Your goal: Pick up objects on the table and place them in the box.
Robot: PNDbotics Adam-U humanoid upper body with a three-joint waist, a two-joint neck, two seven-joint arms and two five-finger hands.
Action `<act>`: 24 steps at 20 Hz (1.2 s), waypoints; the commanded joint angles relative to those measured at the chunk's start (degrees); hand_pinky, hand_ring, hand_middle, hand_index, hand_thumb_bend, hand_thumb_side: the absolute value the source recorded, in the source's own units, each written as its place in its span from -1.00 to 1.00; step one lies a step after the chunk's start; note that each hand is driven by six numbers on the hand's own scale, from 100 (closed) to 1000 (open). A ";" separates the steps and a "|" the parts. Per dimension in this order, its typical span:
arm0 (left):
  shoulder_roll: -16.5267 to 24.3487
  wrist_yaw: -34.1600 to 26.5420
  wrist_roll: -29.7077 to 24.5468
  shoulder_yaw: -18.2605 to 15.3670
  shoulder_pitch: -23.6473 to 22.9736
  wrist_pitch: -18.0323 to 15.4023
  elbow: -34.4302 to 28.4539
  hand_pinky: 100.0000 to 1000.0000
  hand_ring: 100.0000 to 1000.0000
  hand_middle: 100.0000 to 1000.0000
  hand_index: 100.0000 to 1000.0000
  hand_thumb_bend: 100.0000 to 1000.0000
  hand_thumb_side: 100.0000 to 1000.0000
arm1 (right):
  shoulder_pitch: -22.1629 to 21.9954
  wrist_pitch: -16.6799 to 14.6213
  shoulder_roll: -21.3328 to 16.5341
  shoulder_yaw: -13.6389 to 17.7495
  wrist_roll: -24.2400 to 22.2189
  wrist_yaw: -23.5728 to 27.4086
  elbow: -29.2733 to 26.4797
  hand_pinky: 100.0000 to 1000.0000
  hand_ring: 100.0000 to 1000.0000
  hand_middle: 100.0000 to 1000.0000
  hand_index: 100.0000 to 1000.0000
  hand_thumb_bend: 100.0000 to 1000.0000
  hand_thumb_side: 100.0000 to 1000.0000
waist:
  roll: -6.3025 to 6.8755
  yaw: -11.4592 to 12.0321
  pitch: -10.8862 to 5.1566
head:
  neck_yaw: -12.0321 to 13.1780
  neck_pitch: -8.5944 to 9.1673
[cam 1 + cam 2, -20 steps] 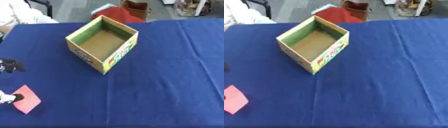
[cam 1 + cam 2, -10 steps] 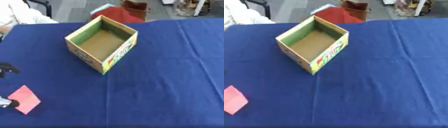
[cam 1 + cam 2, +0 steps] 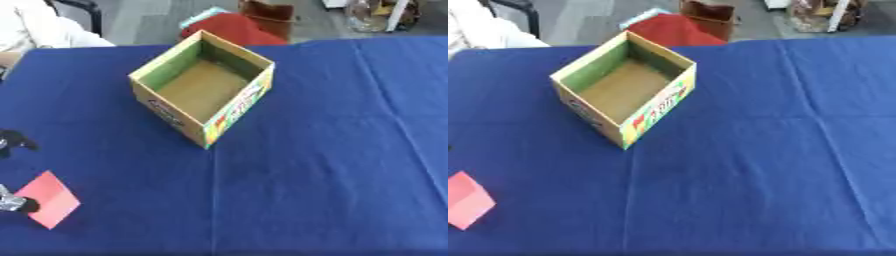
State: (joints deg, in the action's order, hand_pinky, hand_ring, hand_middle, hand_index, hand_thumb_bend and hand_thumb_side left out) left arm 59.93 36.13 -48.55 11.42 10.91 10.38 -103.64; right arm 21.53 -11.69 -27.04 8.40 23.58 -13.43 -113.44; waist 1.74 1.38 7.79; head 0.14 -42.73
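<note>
A: Log entry. The box (image 3: 203,86) stands open-topped on the blue tablecloth (image 3: 332,150), turned corner-on to the camera, and looks bare inside. The flat pink object (image 3: 50,199) lies near the left edge of the view, well apart from the box.

B: Left hand?

A: Only scraps of the left hand (image 3: 12,142) show at the left edge of the left eye view: a dark bit above the pink object and a silver-and-black tip hovering above its near-left side. Whether the fingers are spread or curled I cannot tell. The right hand shows in neither view.

B: Risks from here?

A: My judgement: the object is thin and lies flat on cloth, so fingers may slide over it or bunch the cloth instead of getting under an edge. It also sits close to the edge of the view; a push outward could send it out of sight. A carry to the box crosses open table, and a flat piece pinched by one corner may slip out.

B: Anything hidden?

A: The palm and arm are cut off. The box's near inner walls are out of sight. What the pink object is made of is unclear.
</note>
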 commanded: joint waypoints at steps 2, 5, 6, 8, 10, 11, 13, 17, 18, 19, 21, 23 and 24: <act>0.91 -0.24 0.47 1.28 1.59 -0.62 1.16 0.41 0.62 0.83 0.90 0.31 -0.03 | 0.92 -0.04 -1.13 0.02 -0.26 0.43 -1.16 0.33 0.45 0.68 0.52 -1.00 1.00 | 0.11 -0.17 -0.46 | 0.36 -0.43; 0.23 -0.69 1.26 2.31 2.20 -0.98 1.66 0.39 0.61 0.82 0.91 0.26 -0.09 | 0.92 -0.01 -1.02 0.04 -0.29 0.50 -1.16 0.33 0.45 0.68 0.52 -1.00 1.00 | 0.11 -0.35 -0.41 | 0.42 -0.47; 0.01 -1.33 1.61 2.58 2.35 -1.16 1.71 0.37 0.60 0.81 0.91 0.23 -0.10 | 0.92 -0.01 -1.01 0.06 -0.28 0.52 -1.16 0.33 0.45 0.68 0.52 -1.00 1.00 | 0.11 -0.39 -0.40 | 0.45 -0.51; -0.13 -2.21 2.31 2.99 2.74 -1.16 1.85 0.38 0.62 0.82 0.90 0.25 -0.11 | 0.90 0.00 -0.93 0.06 -0.29 0.56 -1.16 0.33 0.45 0.69 0.52 -1.00 1.00 | 0.13 -0.42 -0.41 | 0.58 -0.56; -0.12 -1.11 2.46 3.49 3.06 -0.89 2.15 0.38 0.62 0.82 0.89 0.26 -0.12 | 0.91 0.00 -0.81 0.02 -0.35 0.61 -1.16 0.32 0.45 0.69 0.52 -1.00 1.00 | 0.16 -0.46 -0.41 | 0.69 -0.60; -0.20 -0.23 2.46 3.66 3.15 -0.62 2.44 0.36 0.61 0.81 0.88 0.26 -0.11 | 0.90 0.00 -0.80 0.03 -0.36 0.62 -1.16 0.32 0.45 0.69 0.52 -1.00 1.00 | 0.17 -0.49 -0.40 | 0.71 -0.63; -0.46 1.16 2.48 3.96 3.23 -0.09 3.04 0.36 0.61 0.81 0.87 0.25 -0.12 | 0.89 0.00 -0.81 0.07 -0.33 0.64 -1.16 0.32 0.45 0.69 0.52 -1.00 1.00 | 0.17 -0.56 -0.37 | 0.76 -0.69; -1.31 3.01 3.02 4.49 3.74 0.68 3.93 0.34 0.60 0.80 0.87 0.21 -0.09 | 0.84 0.04 -0.69 0.06 -0.36 0.70 -1.16 0.32 0.45 0.69 0.52 -1.00 1.00 | 0.17 -0.65 -0.32 | 1.00 -0.71; -1.71 3.21 3.32 4.64 3.96 0.95 4.16 0.33 0.59 0.79 0.87 0.19 -0.08 | 0.83 0.05 -0.64 0.06 -0.37 0.72 -1.16 0.32 0.45 0.69 0.52 -1.00 1.00 | 0.17 -0.67 -0.33 | 1.06 -0.74; -2.28 3.11 3.58 4.86 4.22 1.22 4.45 0.32 0.58 0.79 0.87 0.18 -0.08 | 0.83 0.05 -0.59 0.07 -0.37 0.74 -1.16 0.32 0.45 0.69 0.52 -1.00 1.00 | 0.15 -0.71 -0.33 | 1.13 -0.72; -3.23 2.41 3.86 5.48 4.68 1.49 5.04 0.29 0.56 0.77 0.87 0.15 -0.06 | 0.84 0.08 -0.49 0.05 -0.40 0.78 -1.16 0.32 0.45 0.69 0.52 -1.00 1.00 | 0.12 -0.85 -0.31 | 1.16 -0.64; -3.96 1.24 3.77 6.27 5.13 1.41 5.40 0.26 0.54 0.75 0.86 0.14 -0.05 | 0.84 0.06 -0.45 0.08 -0.37 0.81 -1.16 0.32 0.45 0.69 0.52 -1.00 1.00 | 0.10 -0.97 -0.28 | 1.29 -0.62; -4.22 0.72 3.69 6.62 5.36 1.36 5.54 0.25 0.52 0.74 0.84 0.11 -0.05 | 0.84 0.07 -0.42 0.10 -0.35 0.83 -1.16 0.32 0.45 0.69 0.52 -1.00 1.00 | 0.10 -1.00 -0.27 | 1.35 -0.65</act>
State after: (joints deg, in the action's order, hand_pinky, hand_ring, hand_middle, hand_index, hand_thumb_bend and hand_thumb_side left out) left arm 54.64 37.55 -44.91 18.10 15.39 11.55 -98.08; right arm 21.68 -11.61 -26.74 8.37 23.25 -12.96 -113.44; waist 1.81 0.38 8.10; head 1.28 -43.18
